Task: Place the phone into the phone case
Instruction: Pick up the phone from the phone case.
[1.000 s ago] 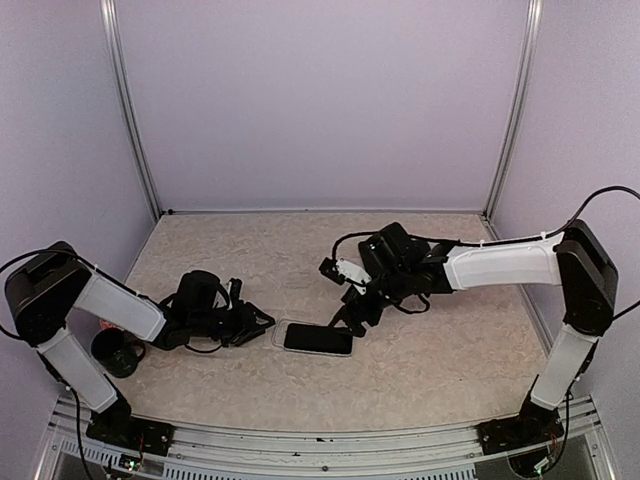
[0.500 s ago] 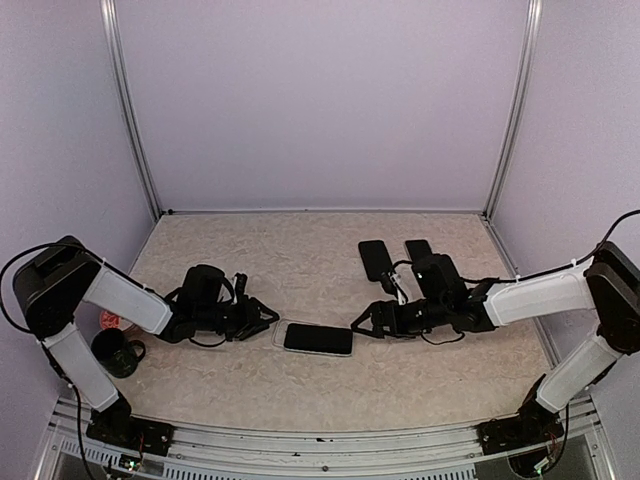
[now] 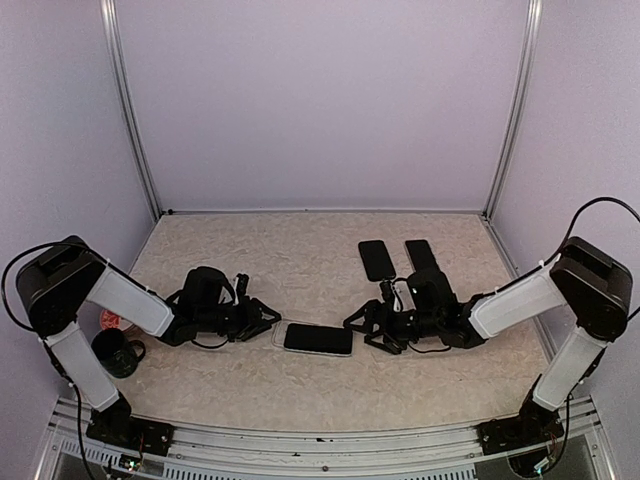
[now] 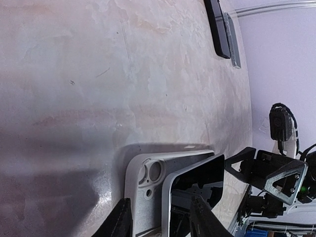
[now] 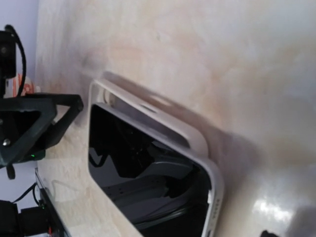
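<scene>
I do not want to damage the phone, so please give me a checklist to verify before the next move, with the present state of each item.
1. Phone lies over the phone case: ok.
2. Phone seated flush in the case: not ok; the rim and camera cutout show beside the phone.
3. Left gripper at the case's end, firm hold: not ok.
4. Right gripper open at the other end: ok.
5. Two dark phones at the back, apart from the work: ok.
</scene>
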Controlling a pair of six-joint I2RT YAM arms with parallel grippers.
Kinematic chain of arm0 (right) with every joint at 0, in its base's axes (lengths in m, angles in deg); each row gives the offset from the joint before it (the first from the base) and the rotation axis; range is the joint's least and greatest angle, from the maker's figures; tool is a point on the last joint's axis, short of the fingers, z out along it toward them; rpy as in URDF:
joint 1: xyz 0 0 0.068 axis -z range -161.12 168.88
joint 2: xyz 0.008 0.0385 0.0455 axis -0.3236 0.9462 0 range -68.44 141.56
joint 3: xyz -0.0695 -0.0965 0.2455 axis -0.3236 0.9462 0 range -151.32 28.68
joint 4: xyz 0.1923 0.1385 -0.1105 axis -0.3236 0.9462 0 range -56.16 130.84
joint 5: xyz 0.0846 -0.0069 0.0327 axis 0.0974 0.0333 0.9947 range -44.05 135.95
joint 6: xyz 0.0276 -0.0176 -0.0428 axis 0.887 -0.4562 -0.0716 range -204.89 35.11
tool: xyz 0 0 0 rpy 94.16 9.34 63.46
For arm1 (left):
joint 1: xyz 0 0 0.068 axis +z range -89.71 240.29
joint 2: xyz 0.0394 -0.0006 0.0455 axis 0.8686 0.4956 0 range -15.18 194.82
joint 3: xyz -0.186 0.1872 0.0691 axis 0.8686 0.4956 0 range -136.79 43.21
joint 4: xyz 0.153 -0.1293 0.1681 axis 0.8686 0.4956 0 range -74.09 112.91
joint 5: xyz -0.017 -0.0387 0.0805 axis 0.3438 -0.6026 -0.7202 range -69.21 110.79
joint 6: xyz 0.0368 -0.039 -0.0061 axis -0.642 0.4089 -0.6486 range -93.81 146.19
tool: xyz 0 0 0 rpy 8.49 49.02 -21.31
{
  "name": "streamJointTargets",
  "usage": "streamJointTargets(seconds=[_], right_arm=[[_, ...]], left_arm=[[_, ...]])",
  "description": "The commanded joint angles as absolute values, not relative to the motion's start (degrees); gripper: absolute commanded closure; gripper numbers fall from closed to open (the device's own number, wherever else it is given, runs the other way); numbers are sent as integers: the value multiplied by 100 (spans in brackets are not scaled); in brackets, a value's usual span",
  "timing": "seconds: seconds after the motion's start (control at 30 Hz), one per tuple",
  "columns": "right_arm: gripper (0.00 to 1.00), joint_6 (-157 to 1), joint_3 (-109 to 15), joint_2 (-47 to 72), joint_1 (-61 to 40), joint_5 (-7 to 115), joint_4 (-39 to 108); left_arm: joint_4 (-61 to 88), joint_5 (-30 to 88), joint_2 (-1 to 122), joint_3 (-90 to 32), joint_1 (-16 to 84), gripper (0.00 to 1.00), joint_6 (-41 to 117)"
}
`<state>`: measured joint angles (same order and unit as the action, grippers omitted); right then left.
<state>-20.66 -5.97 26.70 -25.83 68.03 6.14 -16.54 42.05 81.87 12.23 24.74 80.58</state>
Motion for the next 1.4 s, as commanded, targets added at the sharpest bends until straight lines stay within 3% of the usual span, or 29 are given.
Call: streamJointTargets(seconds=[0.0,0.53,1.37], right_arm=[[12,-1646,-594,2904,-2688,6738,128],[15,-1390,-786,3507,-2743,6963,-452],[26,-986,-694,3510,-2793,7185,-1393]], left_arm=[[-1929,4285,8277,1302,2389,60,8119],[171,2989,8021,738,1898,68,7616],[596,2823,8226,409,1503,70,7526]])
